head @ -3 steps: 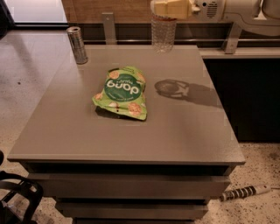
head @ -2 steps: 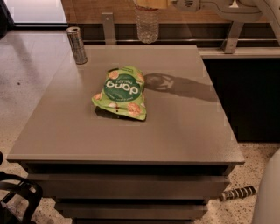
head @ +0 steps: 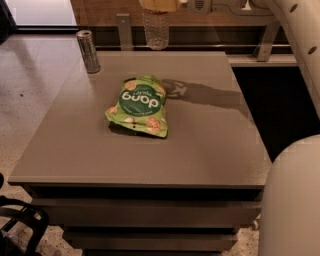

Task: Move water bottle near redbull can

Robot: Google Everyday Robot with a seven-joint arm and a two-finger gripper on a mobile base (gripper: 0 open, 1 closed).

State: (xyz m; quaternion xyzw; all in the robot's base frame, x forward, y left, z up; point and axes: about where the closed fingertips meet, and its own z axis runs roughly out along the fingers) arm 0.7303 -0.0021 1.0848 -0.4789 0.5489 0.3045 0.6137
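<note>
The water bottle (head: 156, 29) is a clear ribbed plastic bottle hanging in the air above the table's far edge, its top cut off by the frame. My gripper (head: 159, 5) is at the very top of the view, shut on the bottle's upper part. The redbull can (head: 88, 51) is a slim silver-grey can standing upright at the table's far left corner, well left of the bottle. The bottle's cap and label are out of view.
A green snack bag (head: 140, 106) lies in the middle of the grey table (head: 200, 150). My arm (head: 300, 30) runs down the right side. Metal rail posts (head: 124, 30) stand behind the table. A black chair base (head: 20, 225) is at the lower left.
My gripper has carried the bottle leftward, from above the table's far right toward the can. The shadow on the table has moved left with it.
</note>
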